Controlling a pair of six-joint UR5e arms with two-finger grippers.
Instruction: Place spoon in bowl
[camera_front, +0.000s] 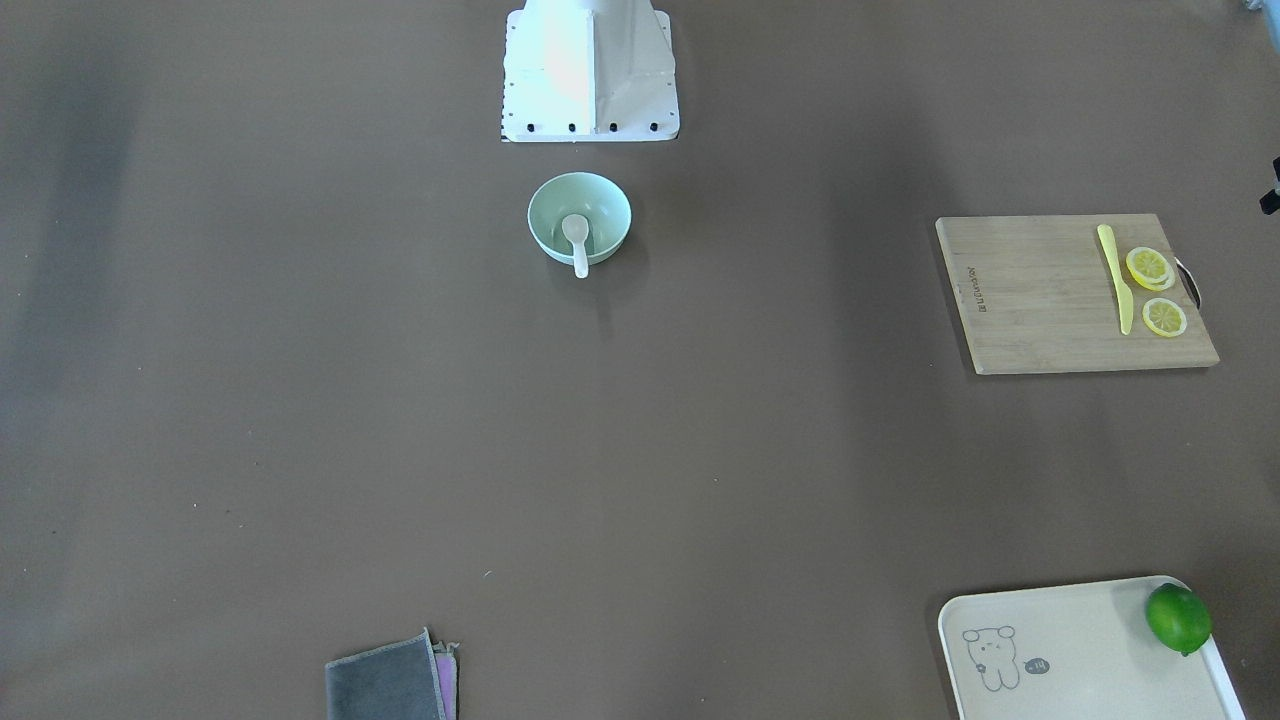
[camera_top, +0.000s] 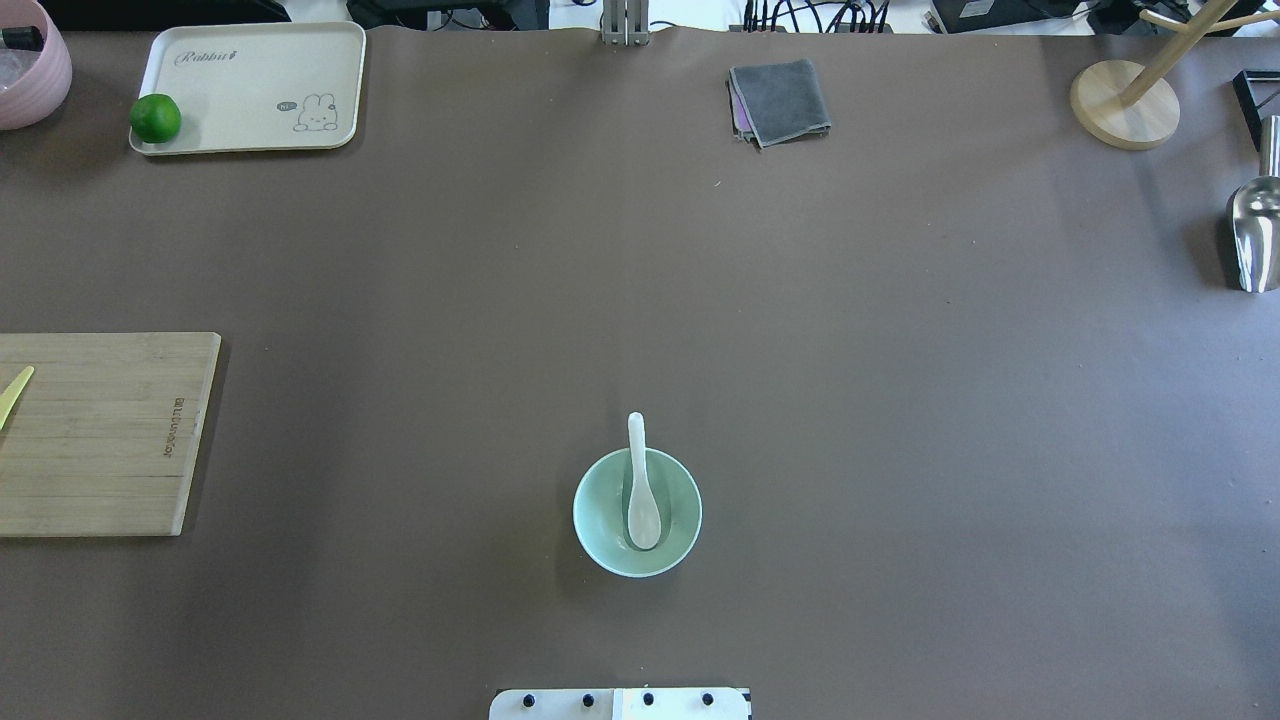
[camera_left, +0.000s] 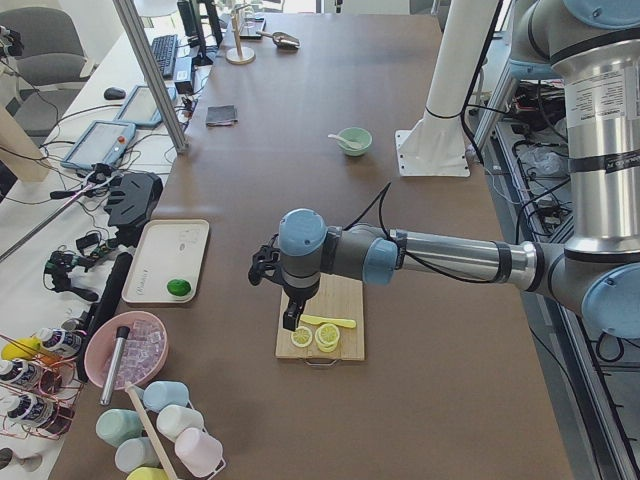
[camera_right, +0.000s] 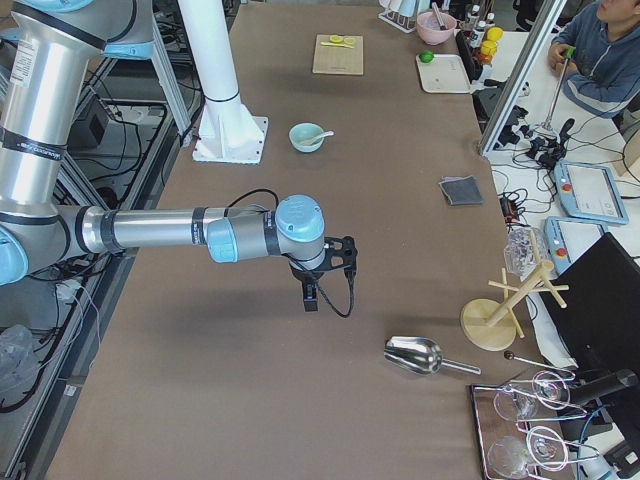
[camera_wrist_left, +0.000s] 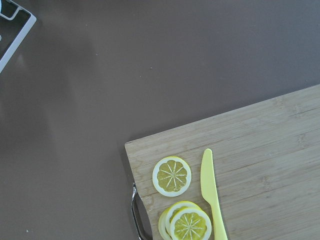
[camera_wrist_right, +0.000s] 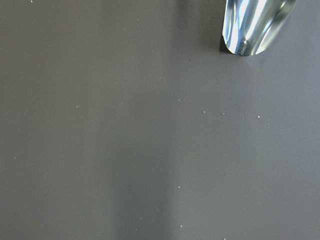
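The white spoon (camera_front: 577, 240) lies in the mint-green bowl (camera_front: 611, 214) near the robot's base, scoop on the bottom and handle over the far rim. Both show in the overhead view, spoon (camera_top: 641, 490) and bowl (camera_top: 598, 522). My left gripper (camera_left: 290, 322) hangs over the left end of the table above the cutting board. My right gripper (camera_right: 311, 302) hangs over bare table at the right end. Both are far from the bowl and show only in the side views, and both are open.
A wooden cutting board (camera_front: 1040, 300) holds a pale-yellow knife (camera_front: 1115, 275) and lemon slices (camera_front: 1150, 268). A cream tray (camera_front: 1080, 650) holds a lime (camera_front: 1178, 617). A grey cloth (camera_top: 780, 100) lies at the back just right of the middle; a metal scoop (camera_top: 1255, 235) and a wooden stand (camera_top: 1125, 105) lie far right.
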